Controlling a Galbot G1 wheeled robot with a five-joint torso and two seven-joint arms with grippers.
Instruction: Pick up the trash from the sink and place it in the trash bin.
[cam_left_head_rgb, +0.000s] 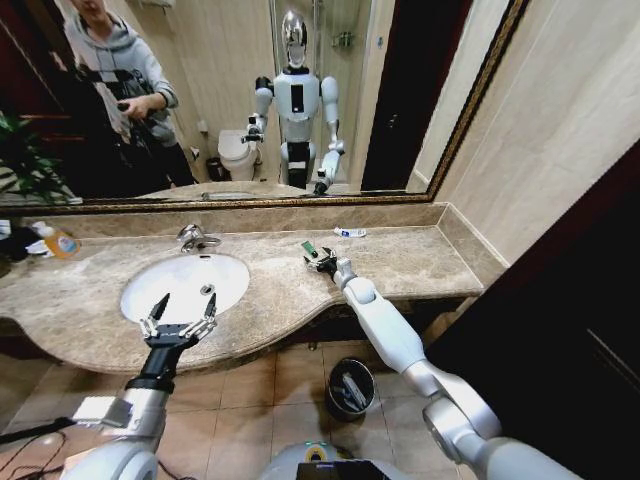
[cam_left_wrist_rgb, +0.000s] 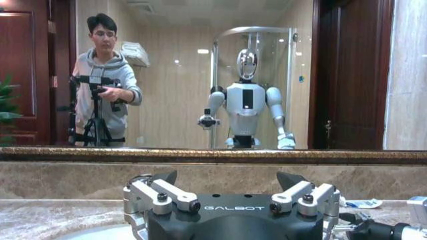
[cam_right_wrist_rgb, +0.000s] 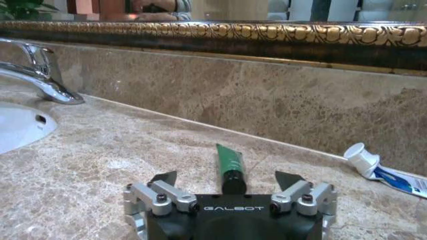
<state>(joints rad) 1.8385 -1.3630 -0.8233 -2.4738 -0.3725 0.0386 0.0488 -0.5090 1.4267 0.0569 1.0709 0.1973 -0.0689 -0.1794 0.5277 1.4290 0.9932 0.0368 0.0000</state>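
Note:
A small green tube (cam_left_head_rgb: 309, 246) (cam_right_wrist_rgb: 228, 162) lies on the marble counter to the right of the white oval sink (cam_left_head_rgb: 150, 292). My right gripper (cam_left_head_rgb: 319, 260) (cam_right_wrist_rgb: 227, 179) sits low over the counter, open, with the tube's dark cap end between its fingers. A white-and-blue tube (cam_left_head_rgb: 350, 232) (cam_right_wrist_rgb: 377, 167) (cam_left_wrist_rgb: 357, 203) rests by the back wall, beyond that gripper. My left gripper (cam_left_head_rgb: 187, 302) (cam_left_wrist_rgb: 227, 179) hovers open and holding nothing above the basin's front rim. The black trash bin (cam_left_head_rgb: 350, 388) stands on the floor below the counter's edge.
A chrome faucet (cam_left_head_rgb: 194, 238) (cam_right_wrist_rgb: 39, 75) stands behind the basin. An orange-labelled bottle (cam_left_head_rgb: 61, 243) sits at the counter's far left. A framed mirror runs along the back wall and a tiled wall closes the right side.

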